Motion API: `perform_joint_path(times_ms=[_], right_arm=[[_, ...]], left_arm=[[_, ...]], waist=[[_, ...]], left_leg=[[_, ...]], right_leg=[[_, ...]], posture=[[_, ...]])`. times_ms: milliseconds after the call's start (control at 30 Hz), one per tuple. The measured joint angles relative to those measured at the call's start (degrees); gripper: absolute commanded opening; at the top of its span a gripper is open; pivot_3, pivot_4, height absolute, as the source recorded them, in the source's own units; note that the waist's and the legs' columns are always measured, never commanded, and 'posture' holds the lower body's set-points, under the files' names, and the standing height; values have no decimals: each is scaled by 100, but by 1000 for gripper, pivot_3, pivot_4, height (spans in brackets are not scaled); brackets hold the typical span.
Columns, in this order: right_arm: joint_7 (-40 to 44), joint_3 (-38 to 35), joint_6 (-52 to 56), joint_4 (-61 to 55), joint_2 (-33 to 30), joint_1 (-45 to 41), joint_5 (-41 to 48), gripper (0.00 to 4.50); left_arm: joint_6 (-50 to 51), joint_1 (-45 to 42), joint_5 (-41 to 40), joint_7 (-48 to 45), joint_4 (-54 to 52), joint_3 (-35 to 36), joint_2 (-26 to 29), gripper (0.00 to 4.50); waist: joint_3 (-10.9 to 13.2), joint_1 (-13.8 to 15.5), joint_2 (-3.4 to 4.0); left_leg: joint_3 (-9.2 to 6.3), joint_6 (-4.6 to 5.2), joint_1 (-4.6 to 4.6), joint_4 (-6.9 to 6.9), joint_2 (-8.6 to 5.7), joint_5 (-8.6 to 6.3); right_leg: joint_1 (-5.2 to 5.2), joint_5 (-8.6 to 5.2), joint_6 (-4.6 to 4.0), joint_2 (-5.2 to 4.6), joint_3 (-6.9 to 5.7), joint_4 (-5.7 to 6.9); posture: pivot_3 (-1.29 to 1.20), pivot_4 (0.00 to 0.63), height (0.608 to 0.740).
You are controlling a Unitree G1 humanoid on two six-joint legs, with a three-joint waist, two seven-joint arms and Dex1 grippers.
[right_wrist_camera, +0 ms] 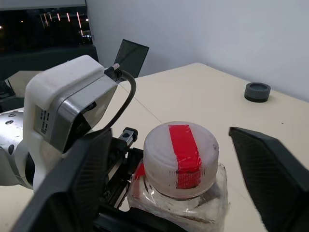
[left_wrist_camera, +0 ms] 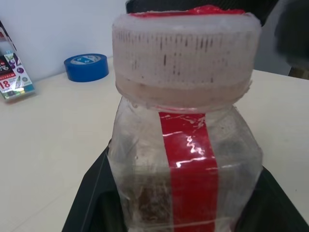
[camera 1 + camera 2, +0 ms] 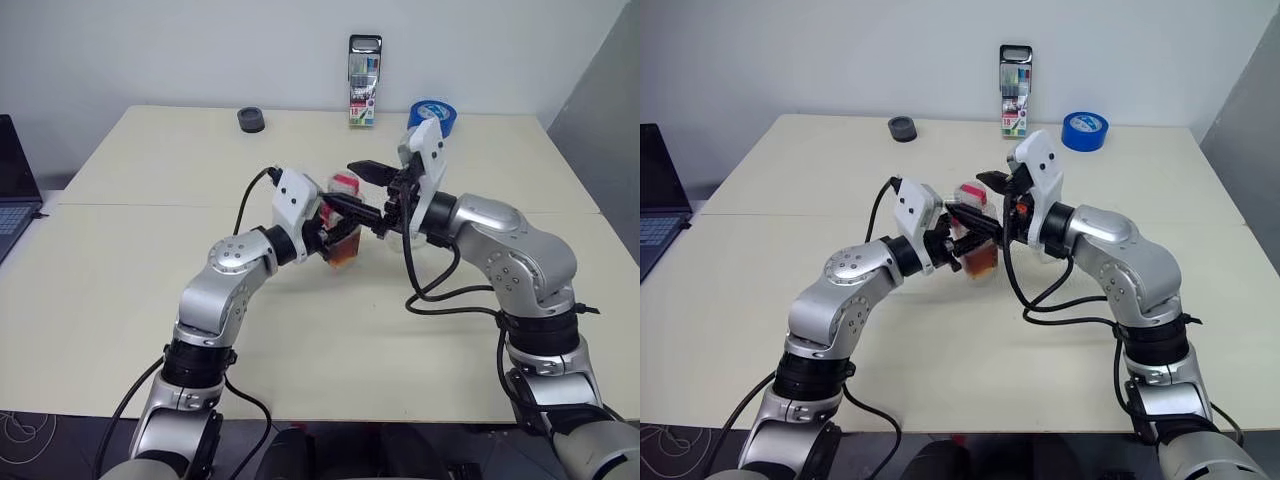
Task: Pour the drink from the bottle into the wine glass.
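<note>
- Your left gripper (image 3: 345, 222) sits nearest the camera of the two, clamped on the lower body of the bottle (image 3: 343, 232) and holding it upright over the middle of the tabletop (image 3: 120, 260), clear of the front edge.
- Bottle: clear squarish body with a red strip (image 2: 190, 159) running up one face; the cap (image 1: 180, 157) is whitish with a red strip across its top and is seated on the neck.
- Drink (image 3: 981, 262): reddish-brown liquid fills the bottom part of the bottle.
- Your right gripper (image 1: 183, 169) comes in from the right at cap height, jaws spread wide; one finger (image 1: 79, 179) stands on each side of the cap, and neither touches it in the right wrist view.
- Wine glass: you can pick out only part of it, below the right gripper and to the right of the bottle.
- Far edge of the tabletop: a marker pack (image 3: 364, 80) stands upright near the middle, a blue tape roll (image 3: 1084, 130) lies toward the far right corner, and a small dark round object (image 3: 251, 120) lies left of the pack.
- A laptop (image 3: 12, 190) shows beyond the left edge.
</note>
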Motion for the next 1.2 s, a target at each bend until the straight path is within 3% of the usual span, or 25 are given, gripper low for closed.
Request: perform_joint_path(times_ms=[367,467,667,967,1200], right_arm=[[-85,-41,122,0,145,3,33,4374],[-108,-55,121,0,170,22,36,3774],[-178,-141,112,16,214,22,-2,1836],[17,-115,46,61,140,17,-13,1854],[1660,-115,-3,668,-433,-623,421,1854]], left_arm=[[0,0,0,6,-1,-6,-64,1883],[0,1,0,6,-1,-6,-61,1883],[-1,1,-4,-10,-25,-3,-50,1883],[27,12,-10,-117,-81,-20,42,1883],[528,-3,-736,-776,-655,192,577,1883]], waist=[[0,0,0],[0,0,0],[0,0,0],[0,-1,0],[8,-11,3]], left_leg=[[0,0,0,0,0,0],[0,0,0,0,0,0],[0,0,0,0,0,0],[0,0,0,0,0,0],[0,0,0,-1,0,0]], right_leg=[[0,0,0,0,0,0],[0,0,0,0,0,0],[0,0,0,0,0,0],[0,0,0,0,0,1],[-1,0,0,0,-2,-2]], posture=[[0,150,740],[0,150,740],[0,150,740],[0,150,740],[0,150,740]])
